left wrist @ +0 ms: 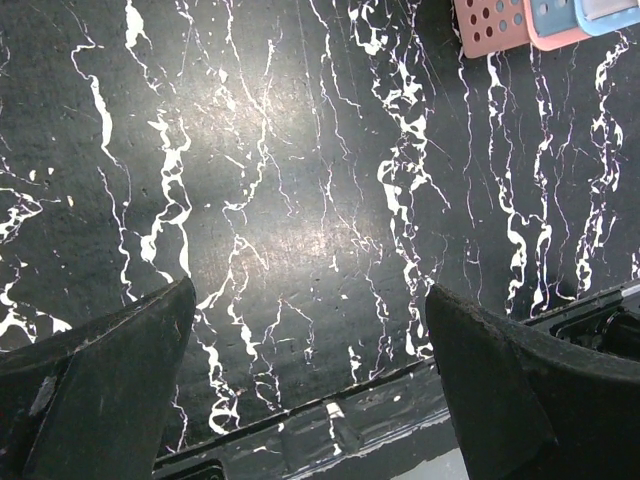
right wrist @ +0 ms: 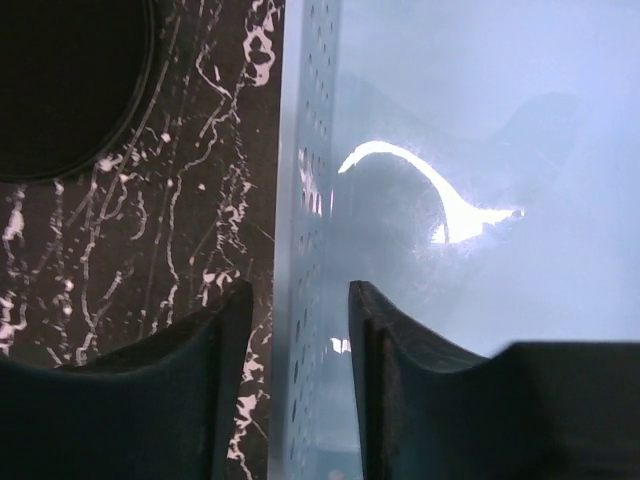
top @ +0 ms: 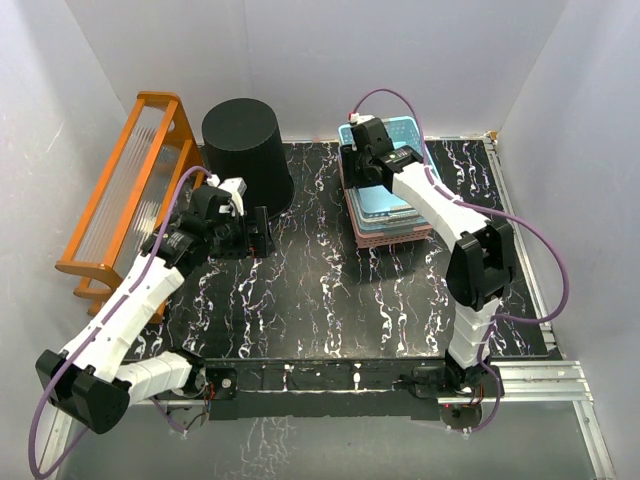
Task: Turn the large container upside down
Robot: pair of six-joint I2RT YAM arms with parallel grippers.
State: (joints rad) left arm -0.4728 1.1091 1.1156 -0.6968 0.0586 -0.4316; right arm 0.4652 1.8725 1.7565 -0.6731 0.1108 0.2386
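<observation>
The large container [top: 248, 150], a tall black tapered bin, stands at the back left of the marble table. Its upper round face is dark; I cannot tell whether that face is the mouth or the base. It also shows as a dark disc in the right wrist view [right wrist: 60, 80]. My left gripper [top: 262, 232] is open and empty just in front of the bin, with its fingers [left wrist: 100, 390] wide apart over bare table. My right gripper [top: 362, 165] is closing. In the right wrist view it [right wrist: 300, 340] straddles the left wall of the blue basket [right wrist: 450, 150].
The blue basket [top: 400, 135] tops a stack with a white and a pink basket [top: 390, 232] at the back right. The pink one also shows in the left wrist view [left wrist: 490, 20]. An orange rack [top: 130, 190] stands along the left edge. White walls enclose the table.
</observation>
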